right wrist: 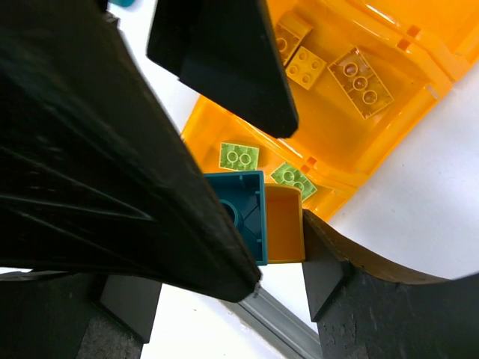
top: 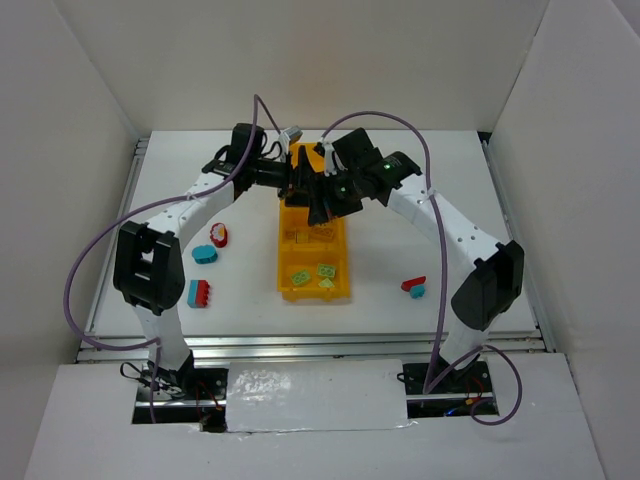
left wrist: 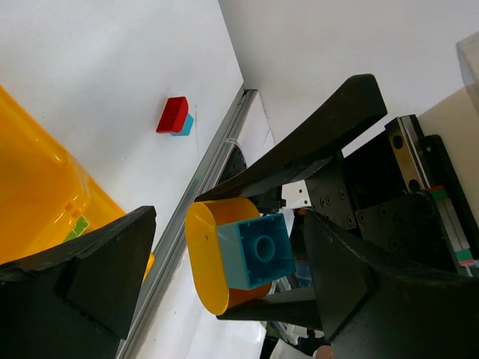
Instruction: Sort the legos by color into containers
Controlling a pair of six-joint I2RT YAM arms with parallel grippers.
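Both grippers meet above the far end of the yellow-orange bin (top: 283, 270). My right gripper (right wrist: 281, 250) is shut on a joined piece: a teal brick (right wrist: 243, 206) stuck to a yellow lego (right wrist: 284, 224). In the left wrist view the same teal brick (left wrist: 258, 250) and yellow lego (left wrist: 206, 258) sit between the open fingers of my left gripper (left wrist: 230, 224), the right finger close beside the teal brick. Green legos (right wrist: 239, 155) lie in the bin's nearest compartment, yellow legos (right wrist: 361, 78) in the one behind it. The far compartments are hidden by the grippers.
Left of the bin lie a red-and-yellow piece (top: 220, 235), a teal brick (top: 205, 253) and a teal-and-red piece (top: 198, 293). Right of the bin lies a red-and-teal piece (top: 413, 287). A metal rail (top: 320, 345) runs along the table's near edge.
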